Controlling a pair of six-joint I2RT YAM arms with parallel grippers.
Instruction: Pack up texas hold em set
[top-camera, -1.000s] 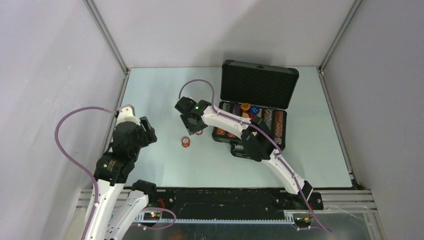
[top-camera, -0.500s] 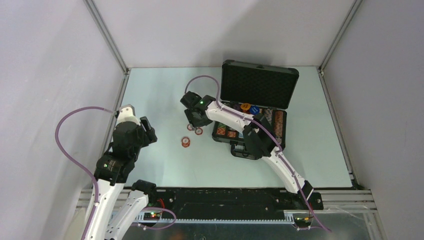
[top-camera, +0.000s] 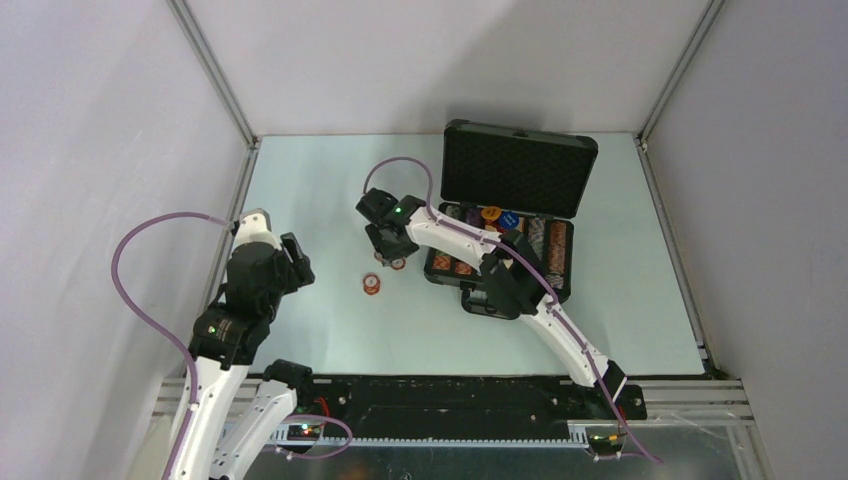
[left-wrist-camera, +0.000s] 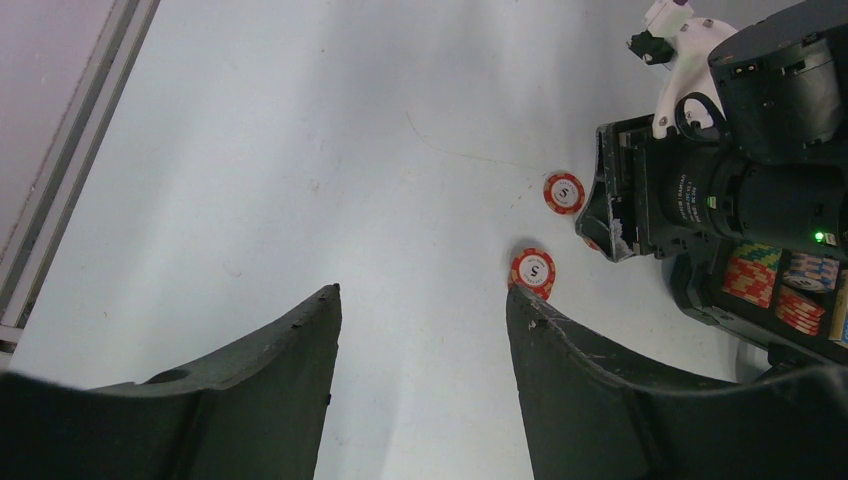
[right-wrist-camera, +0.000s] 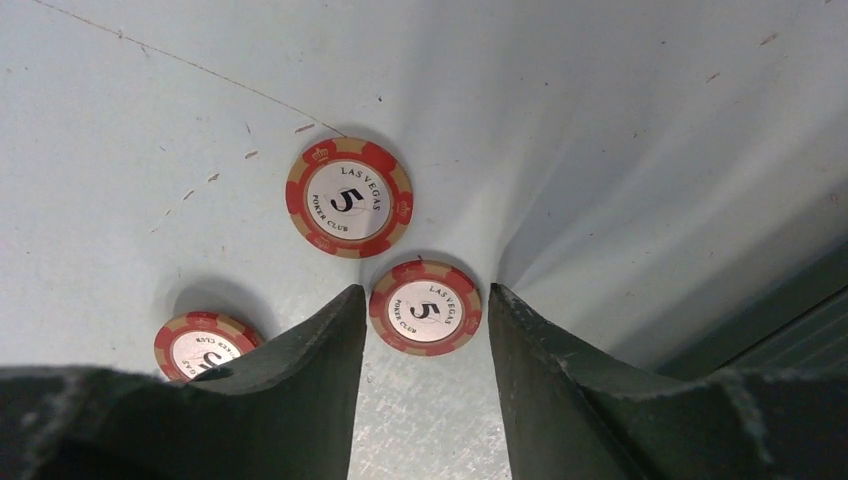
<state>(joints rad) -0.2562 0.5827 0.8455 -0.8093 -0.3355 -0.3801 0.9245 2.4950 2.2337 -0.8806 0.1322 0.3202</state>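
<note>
Pale table (top-camera: 320, 190) | 3 loose chips (right-wrist-camera: 349, 202) | 1 open case (top-camera: 520, 170) | left tool (left-wrist-camera: 422, 298) apart | right tool (right-wrist-camera: 424, 292) apart, astride one chip (right-wrist-camera: 425, 310)

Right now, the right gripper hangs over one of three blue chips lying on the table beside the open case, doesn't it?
Not blue: all three are red and white. The right wrist view shows the right gripper over one chip, with two more chips lying on the table nearby; the top view shows the open case beside them.
</note>
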